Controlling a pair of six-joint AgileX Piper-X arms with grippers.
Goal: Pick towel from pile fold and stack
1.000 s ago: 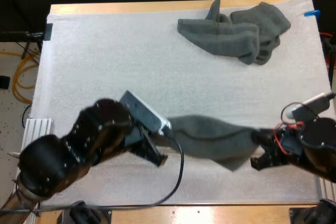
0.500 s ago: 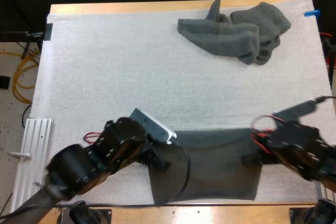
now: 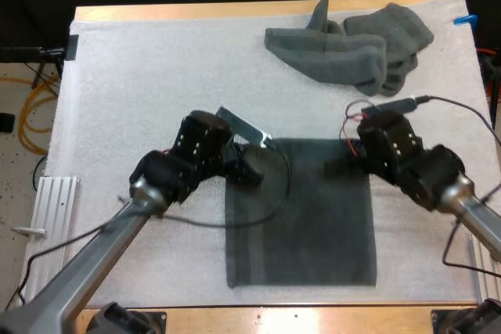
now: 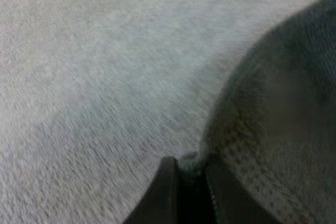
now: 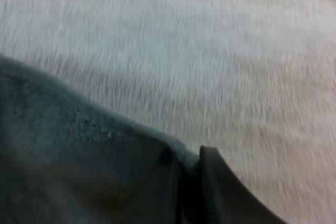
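From the high view, a flat towel (image 3: pixel 301 217) hangs spread as a rectangle over the near middle of the white mat (image 3: pixel 141 91); the left gripper (image 3: pixel 252 168) sits at its far left corner and the right gripper (image 3: pixel 338 167) at its far right corner, both well above the mat; a crumpled towel (image 3: pixel 352 44) lies well apart, heaped at the mat's far right side; the wooden table (image 3: pixel 196 11) shows as a strip along the mat's far edge.

In the left wrist view, the left gripper's two black fingers (image 4: pixel 167 192) are clamped on the flat towel's edge, with cloth bunched between them and bare mat just beside.

In the right wrist view, the right gripper's fingers (image 5: pixel 212 187) pinch the flat towel's corner from both sides; the cloth hangs from the fingers.
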